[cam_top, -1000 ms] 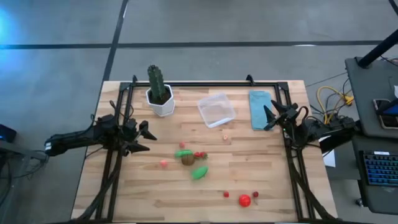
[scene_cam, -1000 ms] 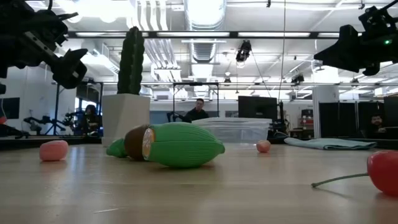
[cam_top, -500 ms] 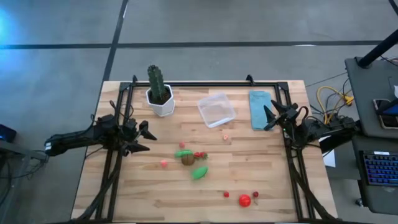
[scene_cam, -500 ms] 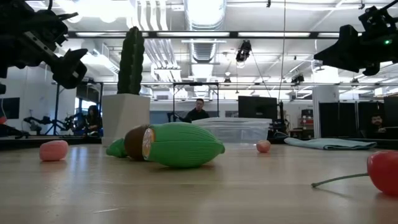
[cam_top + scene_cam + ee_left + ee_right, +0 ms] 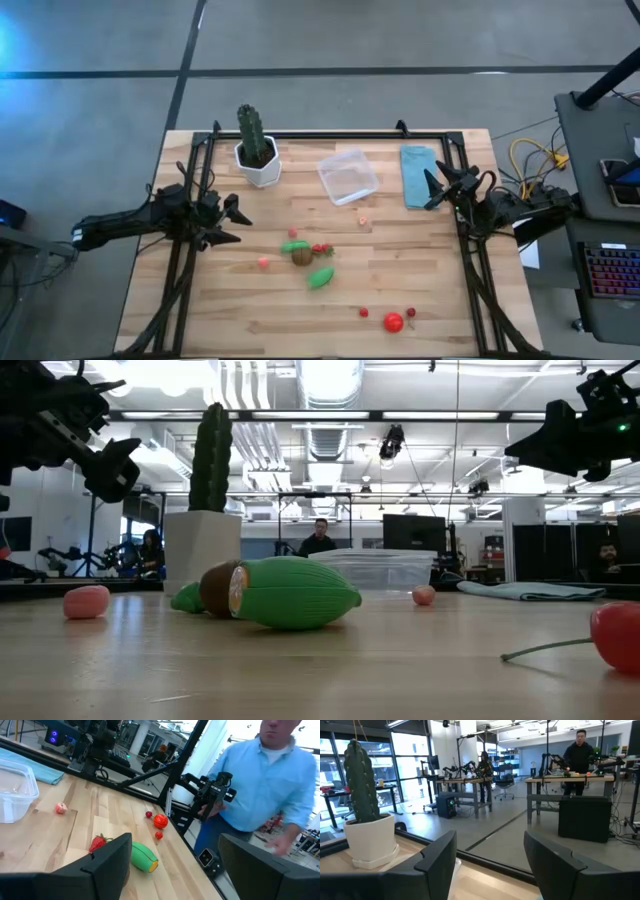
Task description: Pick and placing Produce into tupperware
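Wooden table (image 5: 420, 290) amid workshop room

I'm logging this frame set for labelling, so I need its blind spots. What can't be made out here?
- Low view: the brown ball is mostly hidden behind the green oblong piece.
- Low view: the red round piece is cut off by the right edge.
- High view: whether the tupperware holds anything is too small to tell.
- Left wrist view: the left gripper fingers block the near table.
- Right wrist view: the right gripper fingers cover the table; no produce shows.
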You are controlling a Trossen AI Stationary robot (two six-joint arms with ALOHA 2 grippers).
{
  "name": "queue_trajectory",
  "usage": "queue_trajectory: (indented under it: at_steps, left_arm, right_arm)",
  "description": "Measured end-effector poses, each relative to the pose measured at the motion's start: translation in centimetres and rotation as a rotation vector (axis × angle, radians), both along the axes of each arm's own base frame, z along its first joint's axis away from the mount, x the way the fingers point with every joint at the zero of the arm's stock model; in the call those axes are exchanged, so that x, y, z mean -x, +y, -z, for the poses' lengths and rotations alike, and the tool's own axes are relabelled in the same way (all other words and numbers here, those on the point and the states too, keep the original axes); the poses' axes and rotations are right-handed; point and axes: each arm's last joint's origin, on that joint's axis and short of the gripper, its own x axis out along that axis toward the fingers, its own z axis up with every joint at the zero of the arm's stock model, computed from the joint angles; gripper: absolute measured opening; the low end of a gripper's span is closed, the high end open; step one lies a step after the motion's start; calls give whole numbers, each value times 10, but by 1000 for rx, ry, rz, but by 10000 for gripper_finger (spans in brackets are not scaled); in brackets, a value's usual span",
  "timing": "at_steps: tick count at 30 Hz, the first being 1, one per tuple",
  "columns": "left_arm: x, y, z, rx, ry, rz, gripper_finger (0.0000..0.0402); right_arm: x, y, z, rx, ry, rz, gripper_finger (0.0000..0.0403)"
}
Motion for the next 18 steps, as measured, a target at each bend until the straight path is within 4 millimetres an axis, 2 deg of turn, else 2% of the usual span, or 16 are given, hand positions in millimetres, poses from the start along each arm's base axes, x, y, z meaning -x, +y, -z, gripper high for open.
queue_trajectory:
  at_steps: [9, 15, 18]
  left_arm:
    - [0, 0, 0, 0, 0, -1, 283]
    - [0, 0, 0, 0, 0, 0, 283]
    - [0, 0, 0, 0, 0, 0, 283]
  right_arm:
    - [0, 0, -1, -181, -241, -39, 224]
    - [-2, 2, -1, -409, -508, -178, 224]
    - [-5, 4, 2, -595, -666, -254, 224]
